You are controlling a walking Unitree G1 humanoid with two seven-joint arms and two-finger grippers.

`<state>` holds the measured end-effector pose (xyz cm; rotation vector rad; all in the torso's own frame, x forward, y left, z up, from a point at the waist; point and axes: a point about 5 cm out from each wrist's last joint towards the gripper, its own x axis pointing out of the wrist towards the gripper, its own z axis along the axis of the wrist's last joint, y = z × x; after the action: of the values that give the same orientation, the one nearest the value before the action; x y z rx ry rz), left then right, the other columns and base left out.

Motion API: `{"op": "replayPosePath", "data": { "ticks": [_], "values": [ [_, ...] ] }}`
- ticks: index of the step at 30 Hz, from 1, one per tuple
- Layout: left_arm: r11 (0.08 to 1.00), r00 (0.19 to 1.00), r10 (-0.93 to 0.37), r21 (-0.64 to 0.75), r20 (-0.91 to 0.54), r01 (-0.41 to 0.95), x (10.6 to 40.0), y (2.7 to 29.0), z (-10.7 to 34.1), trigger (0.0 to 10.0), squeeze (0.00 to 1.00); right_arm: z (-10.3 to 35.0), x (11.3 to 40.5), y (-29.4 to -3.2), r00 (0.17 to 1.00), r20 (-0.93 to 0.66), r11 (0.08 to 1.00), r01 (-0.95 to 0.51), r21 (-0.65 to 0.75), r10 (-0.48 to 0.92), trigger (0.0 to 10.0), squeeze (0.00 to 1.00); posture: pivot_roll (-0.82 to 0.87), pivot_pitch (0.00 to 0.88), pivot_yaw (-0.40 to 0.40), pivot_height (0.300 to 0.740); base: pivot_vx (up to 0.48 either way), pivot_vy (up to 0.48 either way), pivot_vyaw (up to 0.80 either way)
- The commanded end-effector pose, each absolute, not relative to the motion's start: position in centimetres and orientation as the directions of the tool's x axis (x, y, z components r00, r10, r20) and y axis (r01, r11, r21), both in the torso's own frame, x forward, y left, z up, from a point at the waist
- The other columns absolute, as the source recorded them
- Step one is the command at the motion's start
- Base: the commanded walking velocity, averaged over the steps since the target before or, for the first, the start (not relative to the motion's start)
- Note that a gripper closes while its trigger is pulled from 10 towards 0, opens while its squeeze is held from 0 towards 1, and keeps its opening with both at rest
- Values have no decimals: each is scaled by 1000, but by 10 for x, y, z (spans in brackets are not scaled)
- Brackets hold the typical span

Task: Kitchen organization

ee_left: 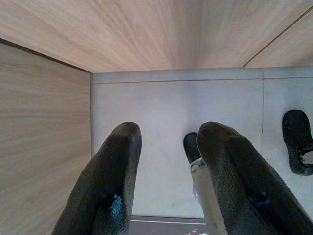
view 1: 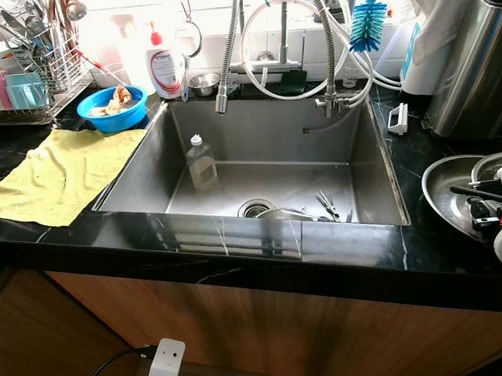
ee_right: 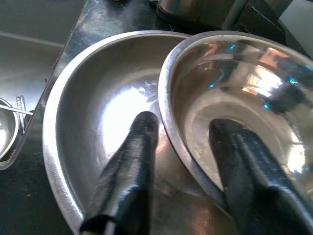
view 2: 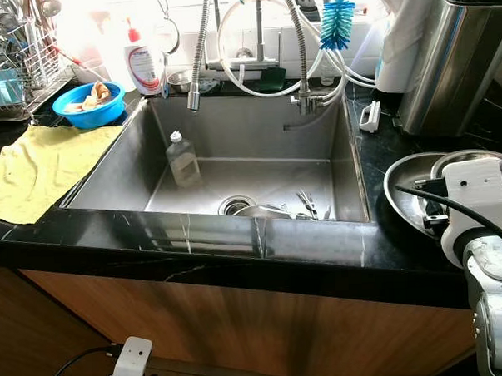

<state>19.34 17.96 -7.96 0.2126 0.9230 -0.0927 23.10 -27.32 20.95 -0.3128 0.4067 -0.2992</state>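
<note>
Worktop of black veined stone surrounds a steel sink; yellow cloth at 9 o'clock. Right gripper straddles a bowl rim, unclenched; left gripper hangs released. Bottle label unreadable.

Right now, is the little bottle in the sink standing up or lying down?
Standing up. The clear bottle stands on the sink floor with its white cap on top, near the left wall.

The steel bowls run off the picture's edge behind the right arm; glare whitens the dish rack; the sink's utensils are perhaps forks.
</note>
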Motion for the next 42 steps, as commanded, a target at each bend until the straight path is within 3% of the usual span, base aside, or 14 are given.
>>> {"op": "replayPosePath", "data": {
  "ticks": [1, 24, 25, 42],
  "values": [
    [974, 600, 16, 148, -800, 171, 193, 182, -79, 10000, 0, 208, 234, -268, 884, -346, 919, 191, -345, -314, 0, 0, -232, 0, 65, 740, 0, 0, 0],
    [974, 602, 19, 150, -799, 168, 194, 183, -79, 10000, 0, 217, 240, -264, 908, -290, 921, 202, -332, -303, 0, 0, -228, 0, 64, 740, 0, 0, 0],
    [974, 602, 19, 151, -798, 169, 194, 183, -79, 10000, 0, 221, 241, -264, 915, -259, 917, 214, -336, -308, 10000, 0, -228, 0, 65, 740, 0, 0, 0],
    [974, 602, 19, 150, -798, 168, 194, 182, -79, 10000, 0, 267, 255, -256, 952, -29, 894, 276, -354, -306, 10000, 0, -221, 0, 61, 740, 0, 0, 0]
  ]
}}
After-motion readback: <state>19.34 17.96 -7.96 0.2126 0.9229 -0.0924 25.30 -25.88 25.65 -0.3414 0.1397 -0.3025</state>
